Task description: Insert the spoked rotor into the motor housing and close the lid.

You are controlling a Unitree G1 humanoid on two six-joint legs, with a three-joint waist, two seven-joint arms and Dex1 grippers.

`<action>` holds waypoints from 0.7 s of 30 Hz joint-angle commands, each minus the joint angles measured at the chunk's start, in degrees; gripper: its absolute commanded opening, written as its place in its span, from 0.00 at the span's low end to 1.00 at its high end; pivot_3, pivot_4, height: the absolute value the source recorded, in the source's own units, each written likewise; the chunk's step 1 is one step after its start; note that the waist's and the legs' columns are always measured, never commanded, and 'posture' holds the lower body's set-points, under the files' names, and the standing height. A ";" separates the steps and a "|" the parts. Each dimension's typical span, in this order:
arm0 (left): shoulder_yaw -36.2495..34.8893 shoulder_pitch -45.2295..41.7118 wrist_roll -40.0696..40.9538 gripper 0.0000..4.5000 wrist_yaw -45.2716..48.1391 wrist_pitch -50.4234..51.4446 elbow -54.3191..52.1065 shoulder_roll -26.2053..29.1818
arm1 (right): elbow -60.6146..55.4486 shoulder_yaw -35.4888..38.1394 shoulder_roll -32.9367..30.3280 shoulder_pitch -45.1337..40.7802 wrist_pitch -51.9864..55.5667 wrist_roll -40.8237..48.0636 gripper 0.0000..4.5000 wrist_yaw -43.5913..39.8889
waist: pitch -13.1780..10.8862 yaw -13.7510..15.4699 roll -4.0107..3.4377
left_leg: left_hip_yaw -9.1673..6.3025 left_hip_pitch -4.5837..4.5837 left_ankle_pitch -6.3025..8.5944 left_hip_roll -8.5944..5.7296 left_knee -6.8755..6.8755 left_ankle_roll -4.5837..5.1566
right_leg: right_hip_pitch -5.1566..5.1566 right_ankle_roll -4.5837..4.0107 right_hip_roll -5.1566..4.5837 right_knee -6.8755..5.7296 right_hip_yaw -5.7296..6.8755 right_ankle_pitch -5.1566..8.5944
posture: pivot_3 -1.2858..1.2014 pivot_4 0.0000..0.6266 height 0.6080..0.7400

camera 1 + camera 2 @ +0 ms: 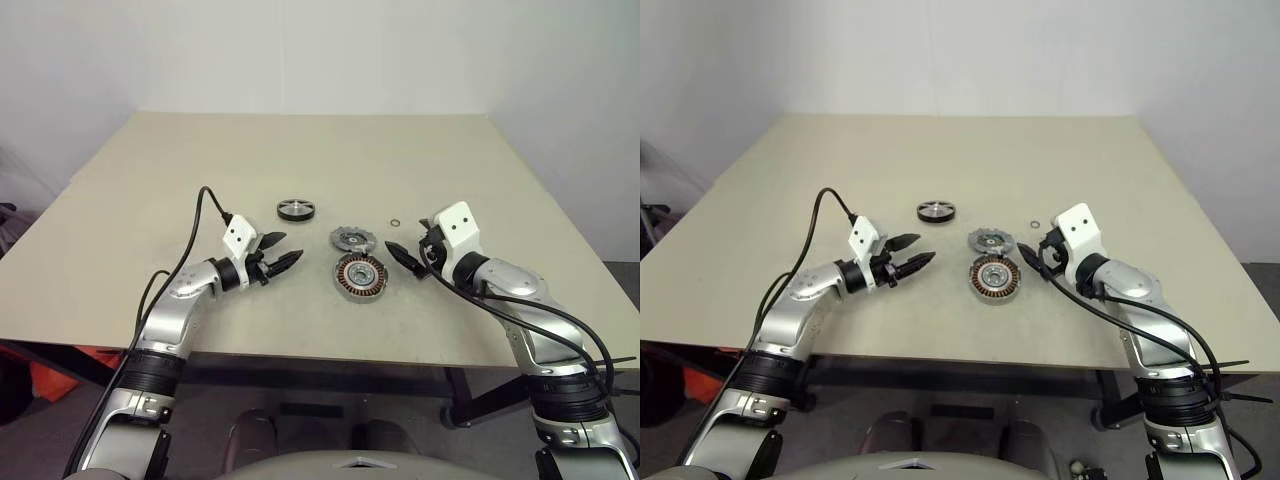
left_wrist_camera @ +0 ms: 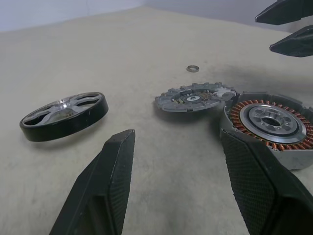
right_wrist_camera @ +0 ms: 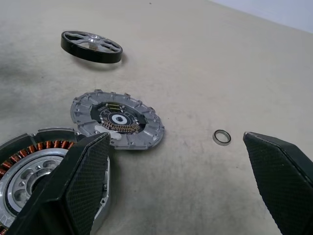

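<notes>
The spoked rotor (image 1: 296, 209), a black-rimmed wheel with silvery spokes, lies flat on the table. The lid (image 1: 352, 239), a grey cap with cut-outs, lies to its right, touching the far edge of the motor housing (image 1: 360, 276) with its copper windings. My left gripper (image 1: 283, 250) hovers open and empty left of the housing, pointing right. My right gripper (image 1: 405, 238) hovers open and empty just right of the lid and housing. In the left wrist view the rotor (image 2: 63, 115), lid (image 2: 193, 97) and housing (image 2: 269, 122) lie ahead of the fingers (image 2: 105, 186).
A tiny metal ring (image 1: 396, 222) lies on the beige table (image 1: 300, 150) just beyond my right gripper, also seen as the ring (image 3: 221, 137) in the right wrist view. The table's front edge runs close below both arms.
</notes>
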State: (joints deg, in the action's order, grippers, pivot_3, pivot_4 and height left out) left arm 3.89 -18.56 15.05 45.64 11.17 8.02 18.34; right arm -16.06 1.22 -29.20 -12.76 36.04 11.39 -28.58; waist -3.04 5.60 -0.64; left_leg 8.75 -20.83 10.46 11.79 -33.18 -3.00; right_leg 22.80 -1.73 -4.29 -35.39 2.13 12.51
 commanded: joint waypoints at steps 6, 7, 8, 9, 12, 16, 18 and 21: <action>-0.55 -1.35 0.22 0.66 -0.30 -1.36 -1.41 0.11 | -0.19 -0.05 0.47 -1.61 -1.04 -0.48 1.00 0.86 | 0.00 -0.03 0.00 | 0.00 0.01 0.00 0.00 0.00 0.00 | 0.01 0.03 0.01 0.00 0.00 0.02 | 0.52 0.00 1.00; -0.49 -1.22 0.22 0.66 -0.28 -1.36 -1.48 0.09 | -0.25 0.19 0.31 -1.31 -1.08 -0.42 1.00 0.81 | 0.00 -0.02 0.00 | 0.00 0.00 0.00 0.00 0.00 0.00 | 0.01 0.03 0.01 0.00 0.00 0.02 | 0.52 0.00 1.00; -0.42 -1.19 0.21 0.66 -0.31 -1.31 -1.54 0.05 | -0.27 0.45 0.12 -1.08 -1.10 -0.33 1.00 0.72 | 0.00 -0.02 0.00 | 0.00 0.00 0.00 0.00 0.00 0.00 | 0.01 0.01 0.00 0.00 0.00 0.00 | 0.52 0.00 1.00; -0.33 -1.27 0.18 0.66 -0.33 -1.30 -1.46 -0.05 | -0.17 0.68 -0.03 -0.94 -1.15 -0.24 1.00 0.62 | 0.00 -0.01 0.00 | 0.00 -0.01 0.00 0.00 0.00 0.00 | 0.01 -0.01 0.00 0.00 0.00 -0.01 | 0.52 0.00 1.00; 0.01 -1.60 -0.23 0.66 -0.25 -1.77 -0.75 -0.17 | 0.46 0.99 -0.06 -0.81 -1.03 -0.47 1.00 1.13 | 0.00 0.00 0.00 | 0.00 -0.01 0.00 0.00 0.00 0.00 | 0.01 -0.03 0.00 0.00 0.00 -0.02 | 0.52 0.00 1.00; -0.09 -2.04 -0.23 0.66 -0.26 -2.01 -0.13 -0.30 | -0.07 0.33 0.16 -1.21 -0.57 -0.08 1.00 0.86 | 0.00 0.00 0.00 | 0.00 -0.01 0.00 0.00 0.00 0.00 | 0.01 -0.01 0.00 0.00 0.00 -0.01 | 0.52 0.00 1.00; 0.17 -1.67 -0.34 0.66 -0.46 -2.10 -0.41 -0.54 | -0.38 0.50 -0.10 -0.74 -0.65 -0.04 1.00 0.69 | 0.00 -0.01 0.00 | 0.00 0.00 0.00 0.00 0.00 0.00 | 0.00 0.04 0.00 0.00 0.00 0.02 | 0.52 0.00 1.00; 0.44 -1.84 -0.62 0.66 -0.55 -1.96 -0.70 -0.67 | 0.58 1.12 0.17 -0.95 -0.51 -0.38 1.00 1.62 | 0.00 -0.01 0.00 | 0.00 -0.01 0.00 0.00 0.00 -0.01 | 0.01 -0.02 0.00 0.00 0.00 -0.01 | 0.52 0.00 1.00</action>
State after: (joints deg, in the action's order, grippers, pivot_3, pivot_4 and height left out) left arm 4.38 -19.48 14.42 45.35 10.16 8.54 17.60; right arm -14.60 1.02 -28.81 -12.95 35.76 11.16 -27.66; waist -3.04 5.59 -0.64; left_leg 8.74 -20.84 10.45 11.80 -33.18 -3.00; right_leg 22.81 -1.77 -4.28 -35.39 2.13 12.49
